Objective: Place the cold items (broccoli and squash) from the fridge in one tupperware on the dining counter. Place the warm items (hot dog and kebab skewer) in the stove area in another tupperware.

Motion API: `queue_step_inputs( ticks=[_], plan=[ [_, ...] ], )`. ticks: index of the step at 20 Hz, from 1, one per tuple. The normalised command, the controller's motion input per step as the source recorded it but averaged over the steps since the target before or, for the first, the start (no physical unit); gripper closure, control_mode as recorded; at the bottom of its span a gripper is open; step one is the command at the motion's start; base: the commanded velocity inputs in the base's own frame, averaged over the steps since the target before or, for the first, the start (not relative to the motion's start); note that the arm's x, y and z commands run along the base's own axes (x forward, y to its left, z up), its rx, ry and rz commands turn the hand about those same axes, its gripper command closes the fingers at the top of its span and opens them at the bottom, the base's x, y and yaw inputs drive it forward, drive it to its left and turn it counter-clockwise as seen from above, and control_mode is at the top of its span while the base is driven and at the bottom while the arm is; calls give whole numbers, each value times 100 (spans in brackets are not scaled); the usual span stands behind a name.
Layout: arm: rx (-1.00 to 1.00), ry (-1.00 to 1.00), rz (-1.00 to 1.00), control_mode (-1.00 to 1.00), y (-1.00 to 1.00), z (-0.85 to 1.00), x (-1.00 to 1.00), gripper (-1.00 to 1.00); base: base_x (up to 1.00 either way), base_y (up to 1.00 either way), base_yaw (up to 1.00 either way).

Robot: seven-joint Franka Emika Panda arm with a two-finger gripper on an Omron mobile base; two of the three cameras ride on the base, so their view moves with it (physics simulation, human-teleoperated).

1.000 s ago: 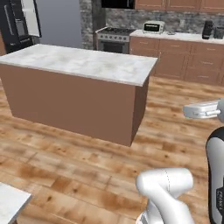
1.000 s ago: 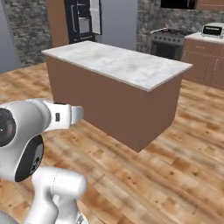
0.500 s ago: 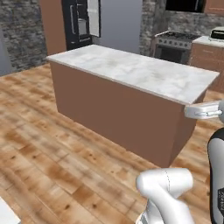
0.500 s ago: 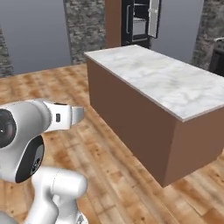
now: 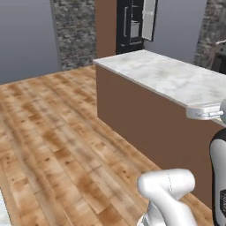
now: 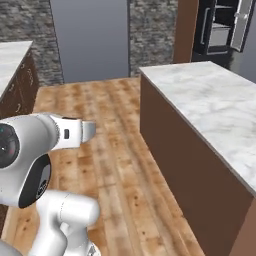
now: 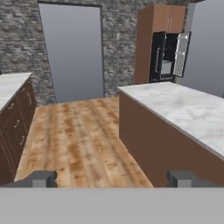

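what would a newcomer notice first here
The marble-topped island with its brown base runs along the right of the hand view. Behind its far end stands the black fridge, door open. The open gripper points down the bare wood floor toward a tall grey panel.

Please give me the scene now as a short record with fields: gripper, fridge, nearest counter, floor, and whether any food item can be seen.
gripper: open, holding nothing
fridge: black, tall, door standing open, at the far wall beyond the island
nearest counter: marble-topped island on a brown base, to the right in the hand view
floor: wood planks between the island and a dark cabinet run
food items: cannot tell; the fridge shelves are too small to read
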Motion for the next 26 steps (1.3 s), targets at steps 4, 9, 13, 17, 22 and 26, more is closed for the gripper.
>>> queue_step_inputs(
  ticks=[4,9,13,17,22,26],
  plan=[
    [0,0,0,100,0,0,0,-100,100,0,37],
    [0,0,0,100,0,0,0,-100,100,2,26],
    [0,0,0,100,0,0,0,-100,100,14,10],
    [0,0,0,100,0,0,0,-100,100,25,2],
    [0,0,0,100,0,0,0,-100,100,38,-3],
    [0,0,0,100,0,0,0,-100,100,43,-16]
  ],
)
